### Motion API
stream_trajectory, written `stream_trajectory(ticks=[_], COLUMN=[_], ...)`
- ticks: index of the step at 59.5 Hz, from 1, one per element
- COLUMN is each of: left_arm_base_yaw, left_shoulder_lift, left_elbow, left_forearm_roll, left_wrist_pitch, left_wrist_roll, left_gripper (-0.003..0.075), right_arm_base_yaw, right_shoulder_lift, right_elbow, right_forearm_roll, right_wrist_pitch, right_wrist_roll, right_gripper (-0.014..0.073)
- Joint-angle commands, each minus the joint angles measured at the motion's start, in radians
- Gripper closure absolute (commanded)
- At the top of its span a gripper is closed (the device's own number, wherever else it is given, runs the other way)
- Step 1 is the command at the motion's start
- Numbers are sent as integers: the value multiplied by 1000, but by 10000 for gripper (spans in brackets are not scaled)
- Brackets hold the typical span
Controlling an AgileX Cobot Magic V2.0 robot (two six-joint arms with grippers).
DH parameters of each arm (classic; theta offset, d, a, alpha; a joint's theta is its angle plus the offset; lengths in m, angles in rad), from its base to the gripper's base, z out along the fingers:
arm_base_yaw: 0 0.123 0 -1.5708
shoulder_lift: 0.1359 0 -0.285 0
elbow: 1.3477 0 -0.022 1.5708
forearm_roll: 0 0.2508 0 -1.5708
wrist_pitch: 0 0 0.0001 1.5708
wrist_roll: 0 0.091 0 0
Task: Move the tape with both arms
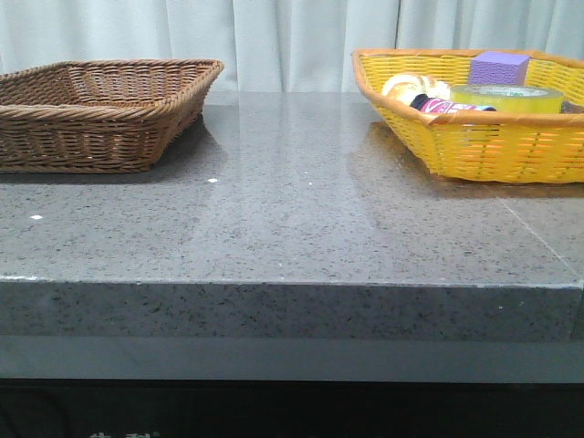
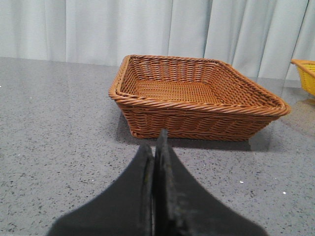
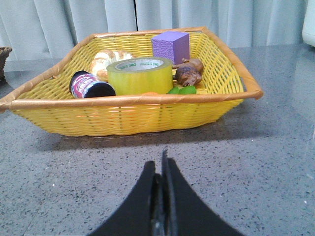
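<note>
The tape (image 3: 140,75), a wide yellow-green roll, lies flat in the yellow basket (image 3: 123,115) at the table's back right; the front view shows its top (image 1: 507,98) over the basket wall (image 1: 493,146). My right gripper (image 3: 160,164) is shut and holds nothing, low over the stone in front of that basket. My left gripper (image 2: 155,142) is shut too, with nothing in it, a short way before the brown wicker basket (image 2: 197,120). Neither arm shows in the front view.
With the tape in the yellow basket are a purple cube (image 3: 171,46), a dark can (image 3: 88,86), a bread-like item (image 3: 106,59), a brown figure (image 3: 188,72) and green bits. The brown basket (image 1: 91,119) at the back left holds nothing. The table's front edge (image 1: 292,283) runs near the camera.
</note>
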Motion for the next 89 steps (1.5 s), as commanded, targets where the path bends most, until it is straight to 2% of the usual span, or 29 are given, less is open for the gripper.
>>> stream_trajectory(ticks=[1, 31, 48, 56, 64, 73, 81, 89], left_arm_base_yaw=[-5, -5, -5, -5, -5, -5, -5, -5], left_shoulder_lift=[-17, -17, -17, -17, -10, 38, 119, 231], left_elbow=[39, 39, 39, 0, -113, -289, -463, -638], left_forearm_roll=[-7, -7, -7, -7, -71, -71, -71, -71], left_wrist_pitch=[-74, -74, -145, -138, -59, 125, 263, 359], left_wrist_roll=[-2, -2, -2, -2, -2, -2, -2, -2], left_gripper=[740, 740, 740, 740, 740, 740, 740, 740], right_arm_base_yaw=[-8, -8, -8, -8, -8, -8, -8, -8], right_shoulder_lift=[-27, -27, -27, -27, -26, 2, 82, 198], right_elbow=[-26, -26, -27, -52, -142, -303, -466, -612], right_forearm_roll=[-3, -3, -3, -2, -2, -35, -97, -98], right_wrist_pitch=[-82, -82, -112, -129, -95, 12, 138, 252], right_wrist_roll=[-8, -8, -8, -8, -8, -15, -16, -16], right_gripper=[662, 662, 662, 662, 662, 662, 662, 662])
